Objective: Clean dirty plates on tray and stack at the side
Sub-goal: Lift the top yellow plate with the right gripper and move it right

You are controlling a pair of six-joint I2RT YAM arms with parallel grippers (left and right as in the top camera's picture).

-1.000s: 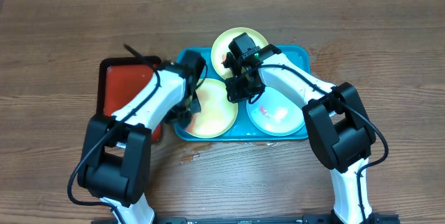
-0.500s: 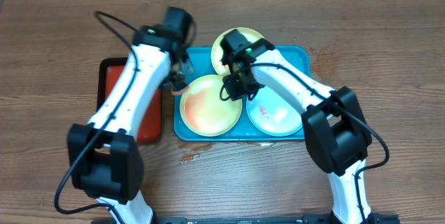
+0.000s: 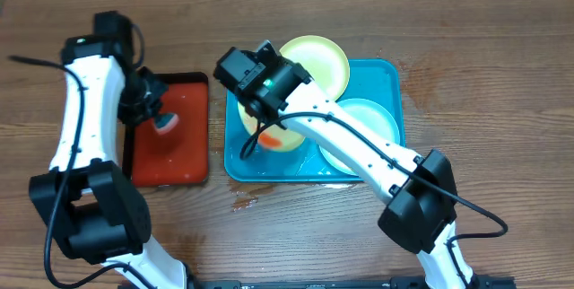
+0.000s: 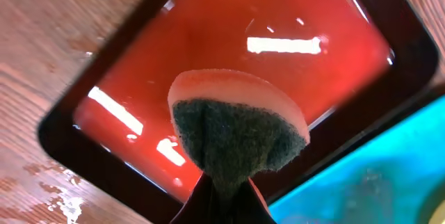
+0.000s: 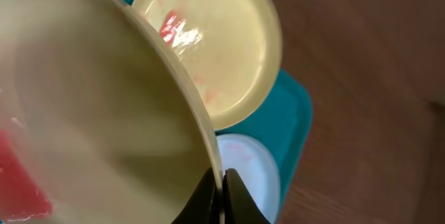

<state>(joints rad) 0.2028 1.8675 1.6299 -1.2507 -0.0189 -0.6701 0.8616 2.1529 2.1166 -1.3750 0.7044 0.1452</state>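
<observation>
Your right gripper [image 5: 221, 182] is clamped on the rim of a yellow-green plate [image 5: 104, 113], now lifted and tilted above the turquoise tray [image 5: 295, 113]. Your left gripper [image 4: 224, 196], pinching the sponge [image 4: 236, 123], has swung away over the red tray [image 4: 278, 15]. Scrubbing looks finished and stacking comes next, though an orange smear remains. You have three plates, two yellow-green and one light blue plate [image 5: 243, 167], plus one sponge and two trays.

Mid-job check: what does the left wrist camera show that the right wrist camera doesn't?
Left wrist only: the sponge, pinched in the left gripper, over the red tray. Right wrist only: the right gripper shut on the rim of the near yellow-green plate, with the smeared yellow-green plate and the light blue plate beyond. Both: the turquoise tray and the wooden table.
</observation>
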